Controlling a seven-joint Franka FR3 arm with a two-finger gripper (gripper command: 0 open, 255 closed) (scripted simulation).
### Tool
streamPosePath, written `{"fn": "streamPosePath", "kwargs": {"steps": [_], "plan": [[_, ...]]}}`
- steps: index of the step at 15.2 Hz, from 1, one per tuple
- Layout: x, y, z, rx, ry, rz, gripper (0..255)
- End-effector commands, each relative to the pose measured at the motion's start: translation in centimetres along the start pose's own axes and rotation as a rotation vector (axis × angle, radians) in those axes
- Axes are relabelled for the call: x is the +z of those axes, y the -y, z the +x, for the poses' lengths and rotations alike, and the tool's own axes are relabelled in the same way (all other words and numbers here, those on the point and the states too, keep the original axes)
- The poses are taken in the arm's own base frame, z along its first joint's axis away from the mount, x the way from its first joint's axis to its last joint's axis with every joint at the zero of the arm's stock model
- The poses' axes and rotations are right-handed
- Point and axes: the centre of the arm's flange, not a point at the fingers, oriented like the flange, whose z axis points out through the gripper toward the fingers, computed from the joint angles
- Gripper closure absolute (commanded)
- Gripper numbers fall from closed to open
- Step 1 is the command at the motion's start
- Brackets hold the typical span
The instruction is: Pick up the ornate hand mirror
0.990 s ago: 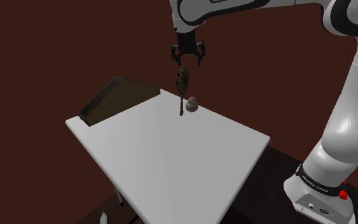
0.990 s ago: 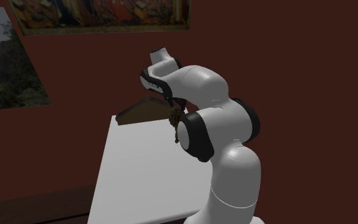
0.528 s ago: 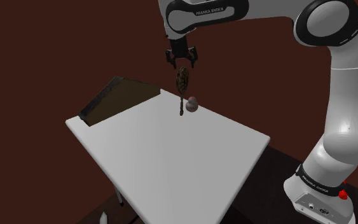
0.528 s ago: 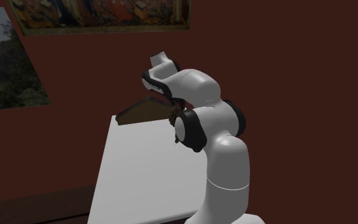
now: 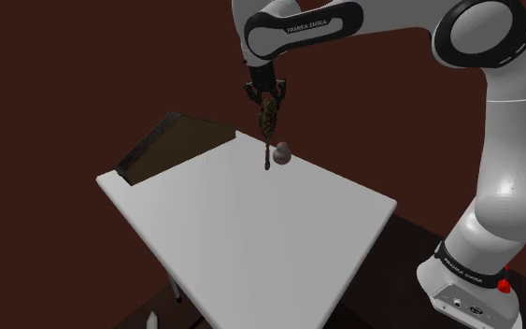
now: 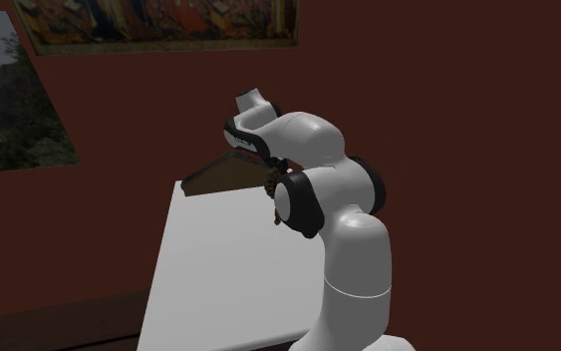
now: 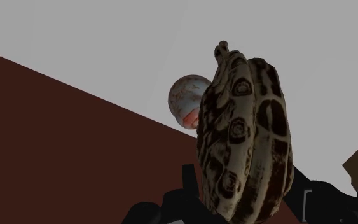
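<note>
The ornate hand mirror (image 5: 268,119) is upright near the far edge of the white surface (image 5: 251,234), patterned oval head on top and thin handle pointing straight down. I can't tell whether the handle tip is resting on the top or hanging just off it. The gripper (image 5: 265,96) comes straight down on the head from above. In the wrist view its black fingers (image 7: 190,188) sit tight against both sides of the oval, so it looks clamped on the mirror rather than just hovering around it. Grabbing the head makes sense to me: it's the widest, highest part, and the skinny handle just dangles below like a pendulum. A small pale ball (image 5: 282,152) sits just beside the handle, maybe even touching it, so a straight-up lift seems the safest way not to knock it rolling. Further out, a dark brown flat panel (image 5: 172,138) sits off the far corner toward the shoulder view's left, well apart from all this. I'd guess the grasp is basically done and the lift is what's left.
</note>
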Motion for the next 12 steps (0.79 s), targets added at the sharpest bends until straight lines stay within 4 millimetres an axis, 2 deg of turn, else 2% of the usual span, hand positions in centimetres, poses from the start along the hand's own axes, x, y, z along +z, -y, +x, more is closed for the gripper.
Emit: {"fn": "streamPosePath", "kwargs": {"steps": [1,7,12], "plan": [[0.1,0.0,0.0,0.0,0.001,-0.001,255],[0.1,0.0,0.0,0.0,0.001,-0.001,255],[-2.4,-0.4,0.8,0.0,0.001,-0.001,255]]}}
